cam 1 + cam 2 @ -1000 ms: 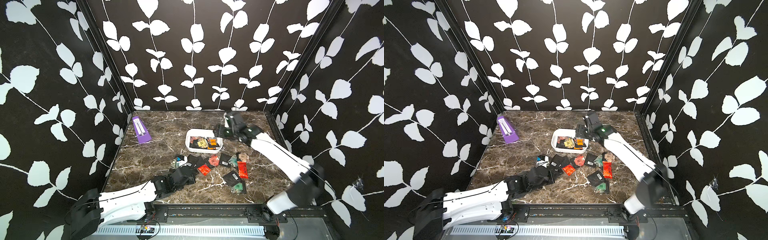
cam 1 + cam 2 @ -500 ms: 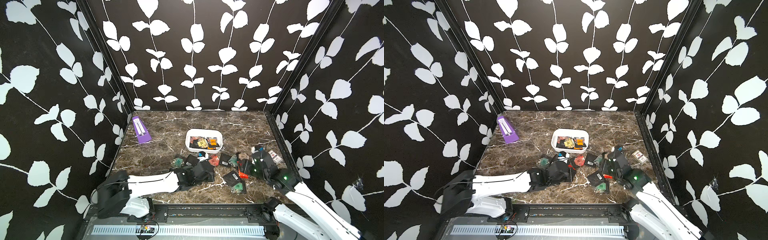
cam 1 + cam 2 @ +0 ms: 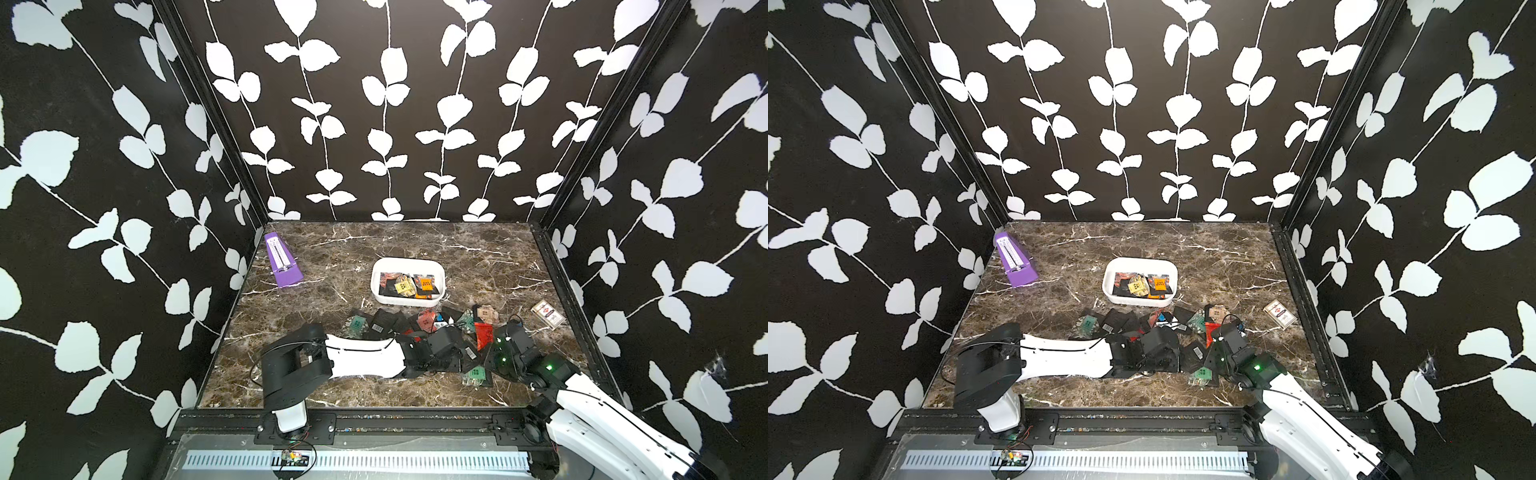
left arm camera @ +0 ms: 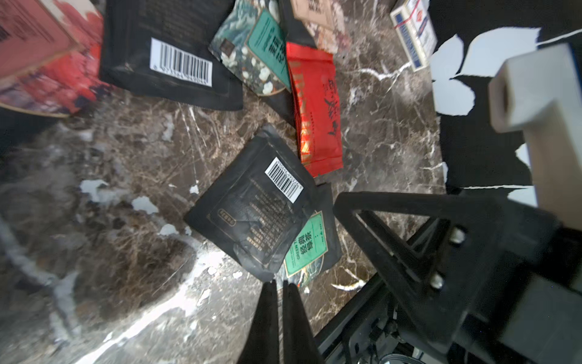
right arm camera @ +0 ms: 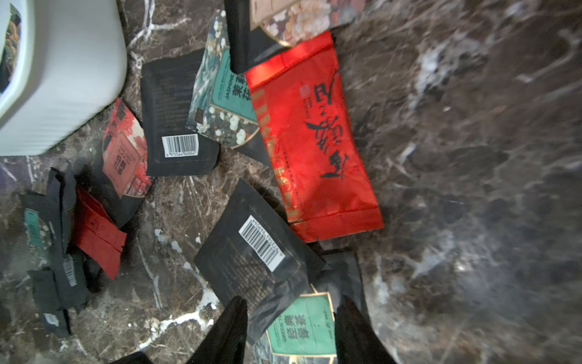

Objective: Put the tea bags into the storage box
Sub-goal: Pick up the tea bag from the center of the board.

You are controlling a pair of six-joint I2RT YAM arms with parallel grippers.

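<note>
**A:** How do the right jaws stand?

**B:** Partly apart and holding nothing. They sit astride the green sachet [image 5: 302, 324], which lies flat directly beneath them. A black barcode sachet [image 5: 252, 252] overlaps its edge.

**A:** And the left jaws?

**B:** Pressed shut, with the tips at that black sachet's corner. I cannot tell whether they nip it. Both arms crowd these 2 sachets, and the right looks better placed for the green one.

**A:** Shapes and surfaces?

**B:** Flat, nearly square pouches of crinkled foil. The red sachet [image 5: 311, 141] just beyond is oblong and glossy, its long axis running near to far.

**A:** And the rest?

**B:** The other tea bags [image 3: 384, 322] lie strewn in a band across the dark marbled table [image 3: 316, 299]. Several are already inside the storage box [image 3: 405, 302], a smooth white rounded tub far and slightly left of the jaws.
</note>
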